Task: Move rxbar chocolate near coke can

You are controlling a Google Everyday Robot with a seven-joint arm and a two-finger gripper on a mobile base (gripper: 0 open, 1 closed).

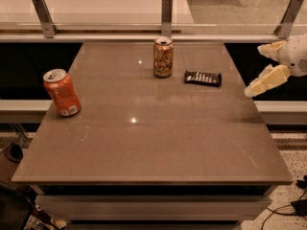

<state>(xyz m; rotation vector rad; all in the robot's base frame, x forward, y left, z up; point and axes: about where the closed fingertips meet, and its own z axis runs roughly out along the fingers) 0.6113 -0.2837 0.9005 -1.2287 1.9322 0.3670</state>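
The rxbar chocolate [203,77], a flat black bar with pale lettering, lies on the brown table [153,143] toward its far right. The coke can [62,92], orange-red with a silver top and a white label patch, stands upright at the table's left edge. My gripper [256,68] comes in from the right edge of the view, past the table's right side and to the right of the bar. Its pale fingers [266,80] are spread apart and hold nothing.
A brown-gold patterned can [163,56] stands upright just left of the bar, near the table's far edge. A rail with metal posts [166,11] runs behind the table. Cables [288,207] lie on the floor at lower right.
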